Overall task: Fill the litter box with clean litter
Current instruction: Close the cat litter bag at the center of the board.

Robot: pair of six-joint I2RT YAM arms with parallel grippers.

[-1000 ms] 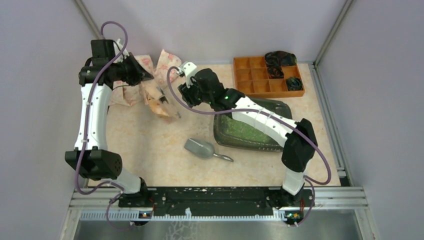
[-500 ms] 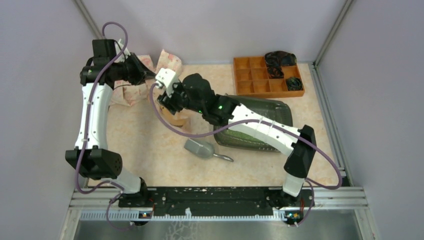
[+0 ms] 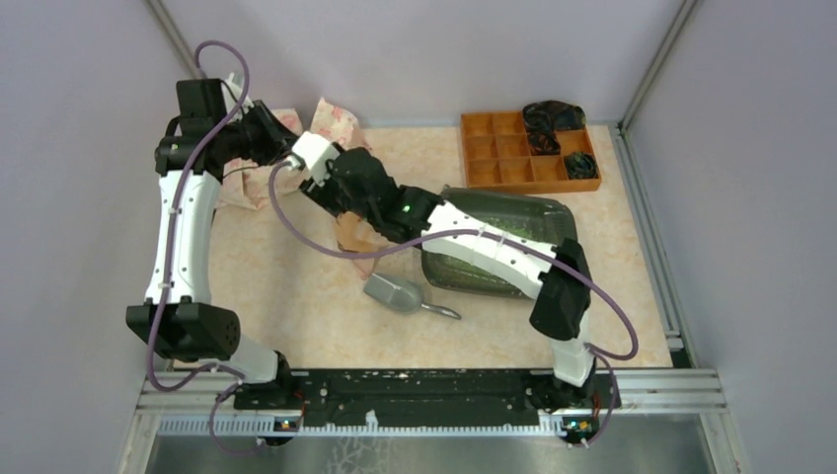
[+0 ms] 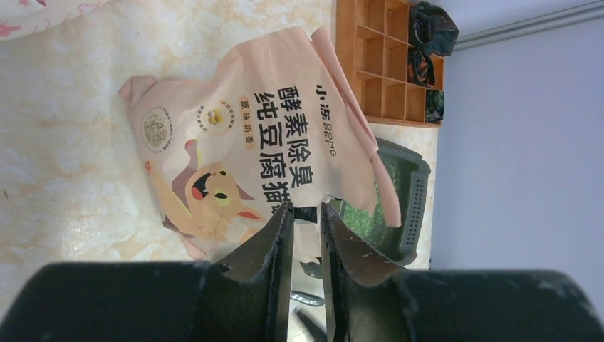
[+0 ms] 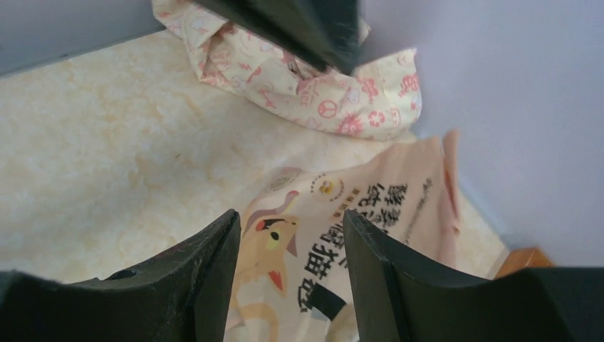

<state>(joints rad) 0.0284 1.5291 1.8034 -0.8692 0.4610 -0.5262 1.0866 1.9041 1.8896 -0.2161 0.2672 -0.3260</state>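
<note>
Top external view shows a big beige stone-look table [image 3: 296, 306] with two white and black robot arms reaching over it. The litter box [image 3: 558, 219], a large dark grey-black plastic tray with round corners, sits on the right part of the table, partly under the right arm. An orange wooden tray with many little boxes [image 3: 530, 186] sits behind it, near the back wall. A peach-orange paper bag with a cat picture [image 4: 235, 142] stands upright on the table, left of the litter box. A soft white bundle with pink prints [image 5: 313, 85] lies in the back left corner. A grey metal scoop [image 3: 395, 292] lies just beside the near left corner of the litter box. The clean litter [image 3: 456, 265], small light-green grains, lies inside the litter box. The right gripper [image 5: 290, 217] hangs above the bag with its fingers wide apart, holding nothing. The left gripper [image 4: 305, 208] is also above the bag, its fingers just a little apart and empty.
</note>
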